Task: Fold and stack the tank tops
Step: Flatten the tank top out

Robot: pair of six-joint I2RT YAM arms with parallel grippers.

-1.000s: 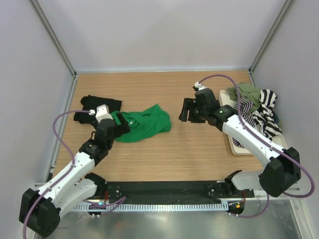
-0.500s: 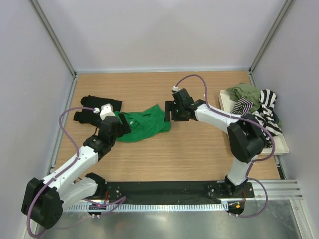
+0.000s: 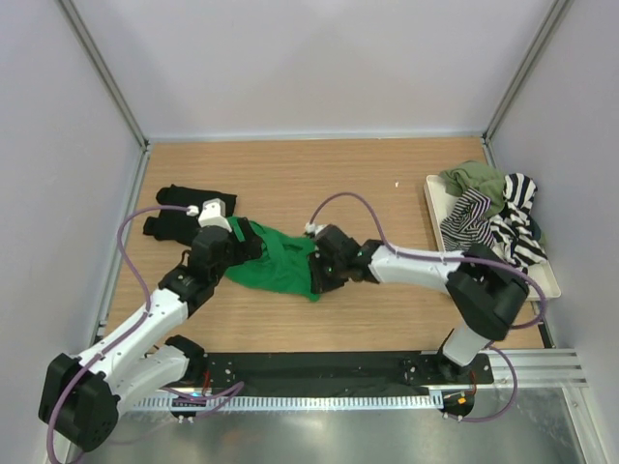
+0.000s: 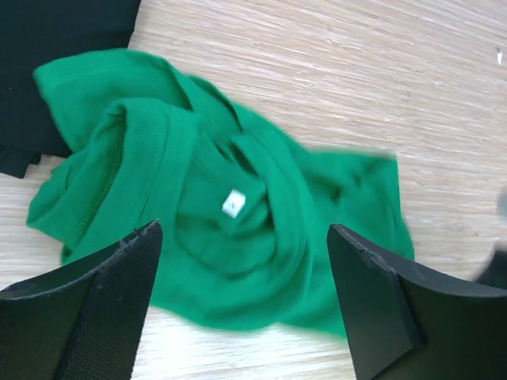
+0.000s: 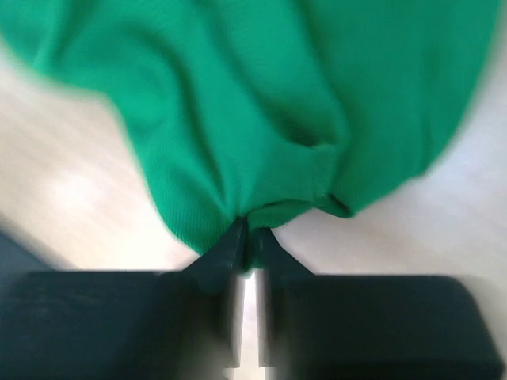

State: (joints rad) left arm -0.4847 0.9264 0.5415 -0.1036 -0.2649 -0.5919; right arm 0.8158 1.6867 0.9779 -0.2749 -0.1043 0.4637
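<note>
The desk carries the crumpled green tank top left of centre, its long axis running far-left to near-right. The black tank top lies just beside its far-left end. The left gripper hovers over the green cloth, spread wide and holding nothing. The right gripper is pinched tight on the near-right hem. The white neck tag is too small to read.

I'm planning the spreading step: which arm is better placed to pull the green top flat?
Right: the right pincer is shut on an edge of the green top; the left pincer hangs open above it, holding nothing.
</note>
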